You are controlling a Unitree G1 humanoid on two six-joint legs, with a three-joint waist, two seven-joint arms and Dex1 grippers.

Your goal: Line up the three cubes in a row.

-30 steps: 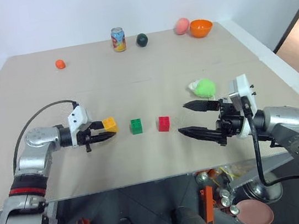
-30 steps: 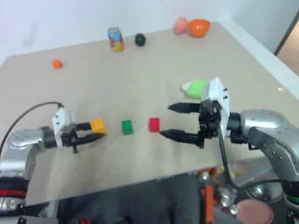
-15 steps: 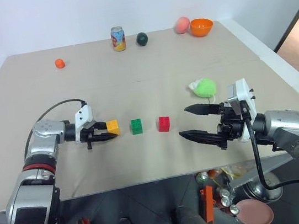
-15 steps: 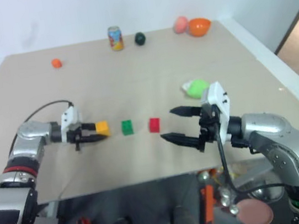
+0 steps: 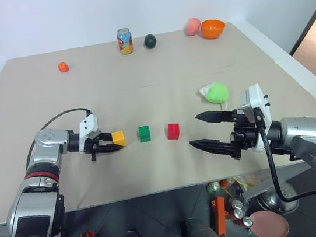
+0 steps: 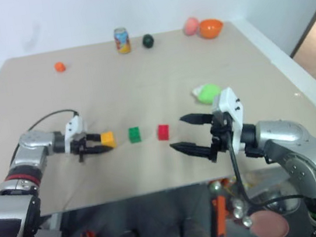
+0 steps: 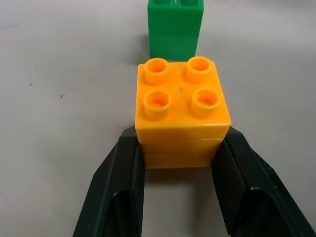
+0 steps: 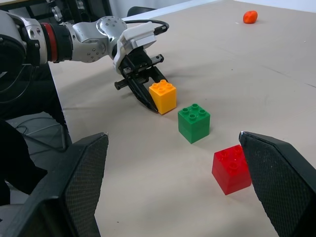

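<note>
Cubes lie on the table (image 5: 142, 91) almost in one line already. The yellow cube (image 5: 118, 138) is at the left end, the green cube (image 5: 144, 133) just beside it with a small gap, and the red cube (image 5: 173, 130) after a similar gap on the right. All three stand with studs up.

The left gripper (image 5: 112, 142) comes in low from the left side, nearly level with the table, and its two black fingers (image 7: 121, 177) are pressed on the two side faces of the yellow cube. This side grip leaves the face toward the green cube free, so the yellow one can be set in the row without touching its neighbour. From the left wrist view the cube seems to be resting on the table or just above it; I cannot tell which, because the underside is hidden.

The right gripper (image 5: 209, 129) hangs just right of the red cube, fingers spread wide and holding nothing. I think it waits there so that it does not block the row.

My judgement is that the task is nearly done: what is left is to let go of the yellow cube cleanly. The risk is that the fingers drag it out of line when they open.
</note>
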